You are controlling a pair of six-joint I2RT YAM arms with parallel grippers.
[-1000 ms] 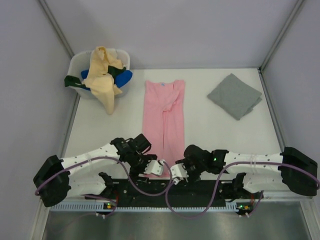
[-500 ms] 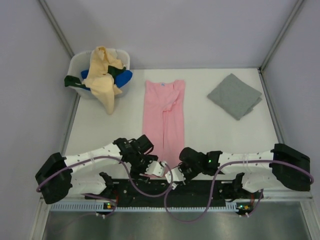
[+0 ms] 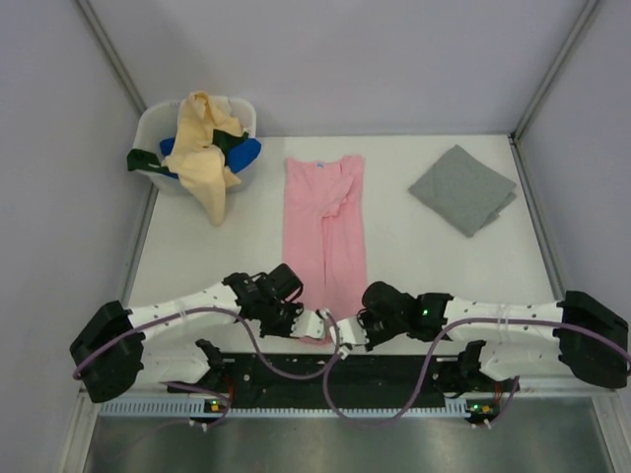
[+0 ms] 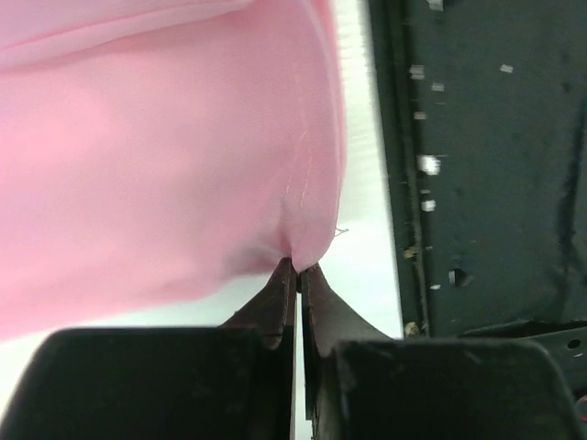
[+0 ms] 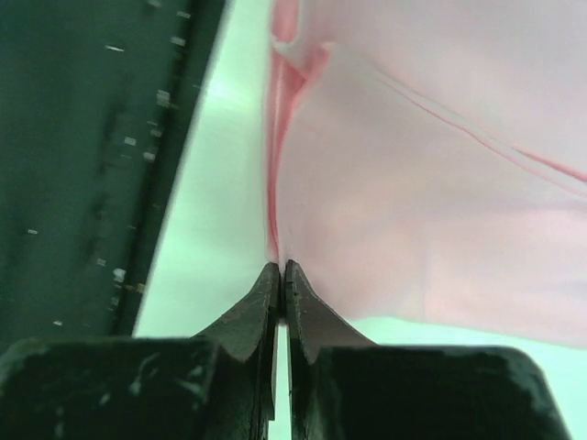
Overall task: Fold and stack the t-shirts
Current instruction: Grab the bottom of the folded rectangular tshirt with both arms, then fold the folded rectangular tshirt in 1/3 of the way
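A light pink t-shirt (image 3: pixel 325 232) lies as a long narrow strip down the middle of the table, sleeves folded in. My left gripper (image 3: pixel 314 325) is shut on its near left hem corner; in the left wrist view the pink cloth (image 4: pixel 183 147) is pinched at the gripper (image 4: pixel 299 266) tips. My right gripper (image 3: pixel 347 333) is shut on the near right corner, where the pink cloth (image 5: pixel 422 202) meets the gripper (image 5: pixel 281 266) tips. A folded grey t-shirt (image 3: pixel 462 188) lies at the back right.
A white tub (image 3: pixel 158 123) at the back left holds a pale yellow tee (image 3: pixel 205 153) draped over its rim, with blue (image 3: pixel 246 152) and dark green (image 3: pixel 143 159) cloth. The black base rail (image 3: pixel 325 374) runs along the near edge. Grey walls close in both sides.
Both grippers went from open to shut on the pink shirt's near hem corners. The near end of the shirt has bunched slightly between them.
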